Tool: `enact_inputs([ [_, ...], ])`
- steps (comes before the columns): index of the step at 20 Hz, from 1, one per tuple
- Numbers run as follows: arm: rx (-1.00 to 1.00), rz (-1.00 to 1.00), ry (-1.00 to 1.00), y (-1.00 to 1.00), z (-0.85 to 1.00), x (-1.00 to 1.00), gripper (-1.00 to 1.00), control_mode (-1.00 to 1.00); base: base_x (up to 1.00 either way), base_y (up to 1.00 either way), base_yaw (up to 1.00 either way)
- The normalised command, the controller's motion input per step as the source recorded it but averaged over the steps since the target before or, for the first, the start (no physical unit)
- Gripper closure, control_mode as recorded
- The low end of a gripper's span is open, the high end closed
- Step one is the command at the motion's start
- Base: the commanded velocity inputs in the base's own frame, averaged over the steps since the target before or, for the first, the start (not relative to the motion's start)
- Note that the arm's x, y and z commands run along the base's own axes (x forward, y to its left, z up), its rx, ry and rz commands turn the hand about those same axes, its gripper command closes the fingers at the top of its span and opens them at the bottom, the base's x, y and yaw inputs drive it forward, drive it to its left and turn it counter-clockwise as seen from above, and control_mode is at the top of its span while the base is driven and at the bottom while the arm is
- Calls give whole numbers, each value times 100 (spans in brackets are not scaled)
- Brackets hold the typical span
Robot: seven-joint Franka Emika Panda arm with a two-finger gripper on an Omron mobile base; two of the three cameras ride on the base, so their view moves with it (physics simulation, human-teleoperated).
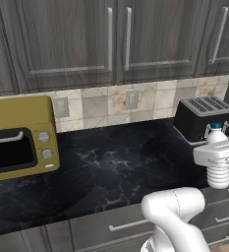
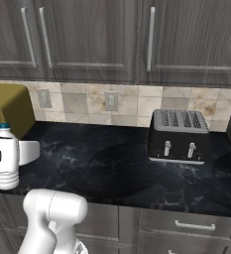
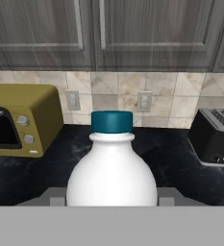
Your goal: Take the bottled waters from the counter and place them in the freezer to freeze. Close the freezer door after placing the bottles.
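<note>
Above front edge of counter (image 1: 111, 167): gripper (image 1: 218, 153) holds water bottle (image 1: 217, 170) up in air. Jaws squeezed tight round bottle's middle. Bottle upright, teal cap (image 3: 112, 121) on top, ribbed bottom hanging below hand. In hand view, bottle big and close, cap pointing up. Yellow toaster oven (image 1: 18, 139) sits on counter at left. Black toaster (image 2: 179, 135) sits on counter at right, near tiled wall (image 2: 122, 105). Grey cabinets (image 2: 87, 39) hang above. Grey drawers (image 2: 186, 225) below counter.

On the counter (image 1: 111, 167), the toaster oven (image 1: 20, 140) sits left, the toaster (image 2: 179, 136) right, both against the backsplash. The bottle (image 3: 111, 168), apparently raised, hangs before them, between the two.
</note>
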Motion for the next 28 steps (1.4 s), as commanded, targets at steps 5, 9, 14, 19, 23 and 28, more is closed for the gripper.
enact_inputs([
  [5, 0, 0, 0, 0, 0, 0, 100, -100, 0, 0, 0],
  [9, 0, 0, 0, 0, 0, 0, 100, 100, -2, 0, 0],
  [14, 0, 0, 0, 0, 0, 0, 100, 100, -45, 1, -4],
  [19, 0, 0, 0, 0, 0, 0, 100, 100, -73, 22, -52],
  [23, 0, 0, 0, 0, 0, 0, 100, 100, -70, 47, -68],
  [28, 0, 0, 0, 0, 0, 0, 100, 100, -45, 45, -70],
])
